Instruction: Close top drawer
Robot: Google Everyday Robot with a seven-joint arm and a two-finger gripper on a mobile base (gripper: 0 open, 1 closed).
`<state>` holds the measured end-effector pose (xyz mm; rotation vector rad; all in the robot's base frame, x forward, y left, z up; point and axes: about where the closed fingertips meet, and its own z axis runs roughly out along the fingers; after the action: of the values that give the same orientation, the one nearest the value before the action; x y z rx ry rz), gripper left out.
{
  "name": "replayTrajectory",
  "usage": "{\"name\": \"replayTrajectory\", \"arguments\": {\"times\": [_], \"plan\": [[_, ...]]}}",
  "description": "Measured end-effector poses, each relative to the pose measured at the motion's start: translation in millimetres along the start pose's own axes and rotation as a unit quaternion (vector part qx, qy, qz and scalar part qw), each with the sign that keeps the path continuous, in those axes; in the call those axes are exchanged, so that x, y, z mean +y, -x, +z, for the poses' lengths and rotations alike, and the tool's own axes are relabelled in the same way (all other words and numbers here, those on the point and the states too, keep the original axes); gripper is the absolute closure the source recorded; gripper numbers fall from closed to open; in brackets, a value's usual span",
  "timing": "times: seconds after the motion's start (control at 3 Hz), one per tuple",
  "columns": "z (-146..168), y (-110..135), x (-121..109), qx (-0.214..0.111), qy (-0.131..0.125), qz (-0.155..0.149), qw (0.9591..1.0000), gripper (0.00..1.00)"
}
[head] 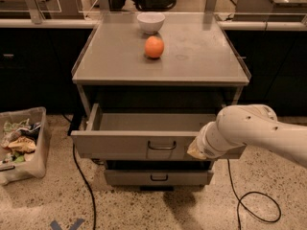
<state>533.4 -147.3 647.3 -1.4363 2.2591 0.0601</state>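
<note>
The top drawer (pixel 124 144) of the grey metal cabinet stands pulled out, and its inside looks empty. Its flat front panel has a small dark U-shaped pull (pixel 161 146) at the centre. My white arm comes in from the right. My gripper (pixel 194 150) is at the arm's tip, against the right part of the drawer's front panel, just right of the pull. The arm hides the panel's right end. A narrower lower drawer (pixel 158 177) below is almost shut.
An orange (pixel 154 47) and a white bowl (pixel 150 22) sit on the cabinet top (pixel 201 56). A bin of rubbish (pixel 21 143) stands on the floor at the left. Black cables (pixel 254 210) lie on the floor at both sides. Dark counters run behind.
</note>
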Motion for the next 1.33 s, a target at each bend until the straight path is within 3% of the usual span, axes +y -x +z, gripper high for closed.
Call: {"name": "replayTrajectory", "arguments": {"times": [0.33, 0.67, 1.0, 1.33], "plan": [[10.5, 7.2, -5.1, -0.037, 0.020, 0.027, 0.9987, 1.00], [16.4, 9.1, -8.1, -0.051, 0.025, 0.039, 0.9976, 1.00], [33.5, 13.4, -35.9, -0.086, 0.012, 0.090, 0.9922, 1.00], [33.4, 13.5, -35.9, -0.086, 0.012, 0.089, 0.9922, 1.00]]}}
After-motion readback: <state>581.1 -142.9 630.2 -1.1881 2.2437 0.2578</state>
